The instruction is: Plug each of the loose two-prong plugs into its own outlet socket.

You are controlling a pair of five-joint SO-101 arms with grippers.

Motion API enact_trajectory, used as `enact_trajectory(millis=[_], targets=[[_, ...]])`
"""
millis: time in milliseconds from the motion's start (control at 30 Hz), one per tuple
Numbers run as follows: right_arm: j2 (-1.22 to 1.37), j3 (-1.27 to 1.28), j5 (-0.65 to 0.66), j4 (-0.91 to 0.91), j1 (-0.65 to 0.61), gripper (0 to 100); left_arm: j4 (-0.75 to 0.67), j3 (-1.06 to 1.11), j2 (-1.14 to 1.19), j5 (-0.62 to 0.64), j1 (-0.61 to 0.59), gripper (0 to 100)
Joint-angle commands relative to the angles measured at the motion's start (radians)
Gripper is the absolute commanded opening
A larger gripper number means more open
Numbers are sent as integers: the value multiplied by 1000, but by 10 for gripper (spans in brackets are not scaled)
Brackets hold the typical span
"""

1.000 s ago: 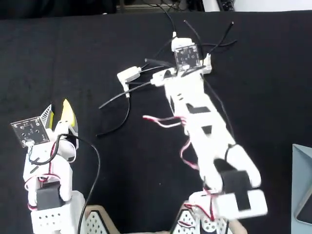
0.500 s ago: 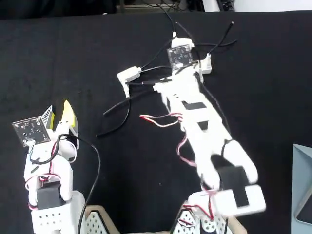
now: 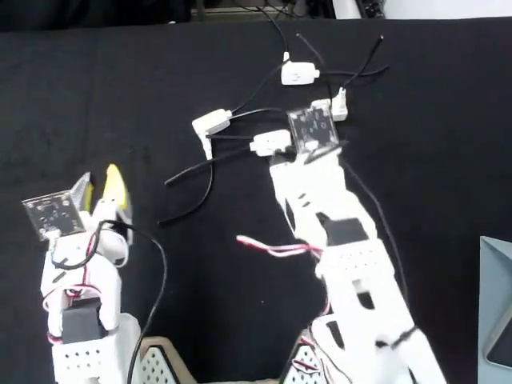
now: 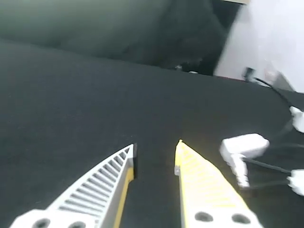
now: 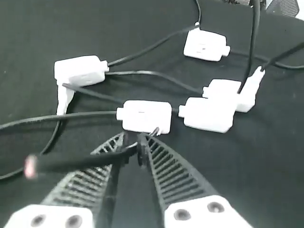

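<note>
Several white plug and socket blocks with black cords lie at the far middle of the black table (image 3: 416, 184). My right gripper (image 5: 133, 140) is shut on a thin black cord (image 5: 71, 161), its tips just short of a white plug block (image 5: 145, 115). From above, that right gripper (image 3: 276, 154) sits beside the same block (image 3: 270, 142). More blocks lie close by: one (image 5: 80, 70) to one side, two (image 5: 206, 114) touching, one (image 5: 205, 45) farther off. My left gripper (image 4: 154, 156) is open and holds nothing, well above bare cloth, also seen from above (image 3: 100, 188).
Loose black cords (image 3: 192, 188) trail from the cluster toward the left arm. A white block (image 4: 242, 145) lies ahead of the left gripper, off to one side. A grey box (image 3: 496, 304) stands at the right edge. The table's back edge (image 3: 120, 28) runs behind the cords.
The right arm has drawn back from the far blocks toward the near side, uncovering the farthest white block, and the black cord has shifted with it. The left arm has hardly moved.
</note>
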Motion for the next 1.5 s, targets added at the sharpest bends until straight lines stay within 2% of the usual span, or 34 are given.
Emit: enact_trajectory(millis=[0,233,367,433,567,667,767,900,1167,1467], targets=[[-156,101,-3,6,18,15,-15,22,-6,11,113,152],[-499,361,-3,12,23,15,-2,148,-6,3,255,141],[-719,510,-3,21,23,15,-2,148,-5,3,312,20],[-820,555,-3,80,23,15,34,148,-5,3,325,43],[-1009,576,-6,285,18,15,103,148,-5,11,335,29],[-1129,568,-89,440,20,15,133,148,-5,14,332,28],[-1130,567,-173,511,20,14,130,148,-5,17,323,28],[-1113,567,-199,548,21,14,130,148,-5,40,308,28],[-1113,567,-195,671,21,14,144,148,-5,38,85,29],[-1113,567,-193,813,21,15,311,148,-5,38,54,29]])
